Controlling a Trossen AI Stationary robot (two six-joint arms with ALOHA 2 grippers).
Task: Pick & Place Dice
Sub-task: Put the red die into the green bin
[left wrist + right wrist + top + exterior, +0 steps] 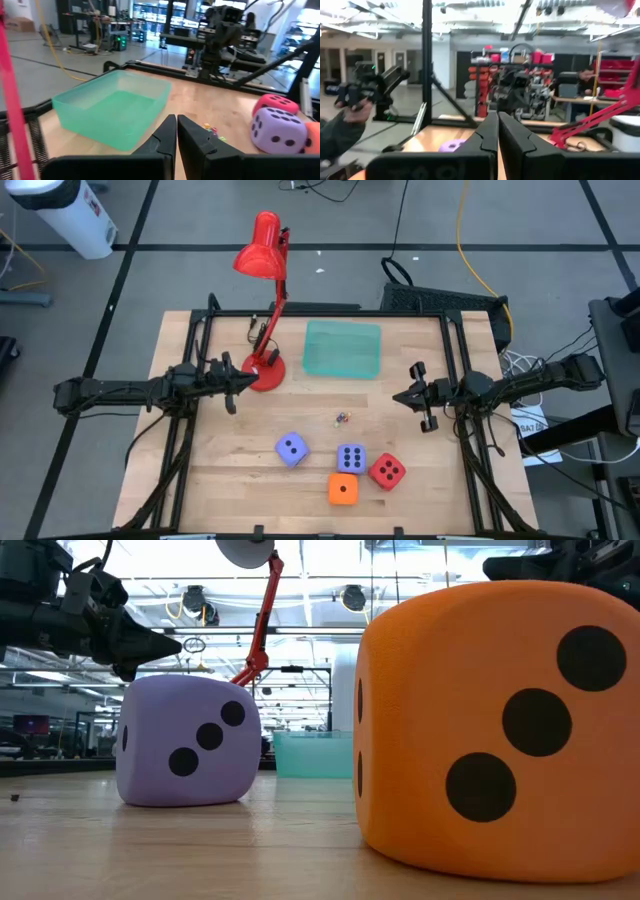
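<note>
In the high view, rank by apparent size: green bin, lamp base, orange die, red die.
1. Green bin, clearly largest.
2. Lamp base, orange die and red die look about alike; no ranking among them.

Four dice (342, 468) are clustered at the table's (230, 470) near edge; bin (343, 349) set behind them, lamp (265, 365) left of bin.
</note>
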